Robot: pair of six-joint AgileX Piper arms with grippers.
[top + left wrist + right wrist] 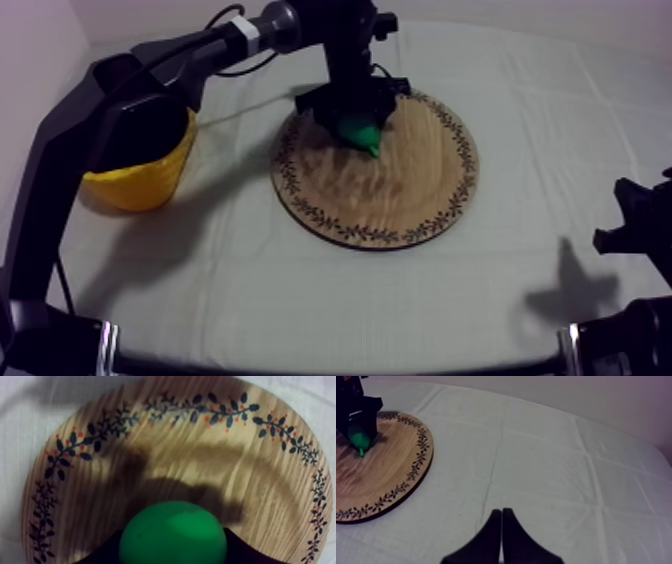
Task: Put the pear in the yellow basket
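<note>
We see dim, soft light; dark shadows lie across the round patterned wooden board [410, 195] and the grey-white cloth [250, 290].

Top view: we looked down at a slant from above the worktop [300, 290], taking in the round wooden board [400, 190] near the middle and the yellow basket [150, 175] to its left.
Left wrist view: we hung very near over the board, facing down onto its grain, with the pear [170, 536] close under the lens.
Right wrist view: we sat low over the worktop, well apart from the board, facing across toward it past our own fingers [518, 543].
Shared: all three views held the board and the pear.
</note>
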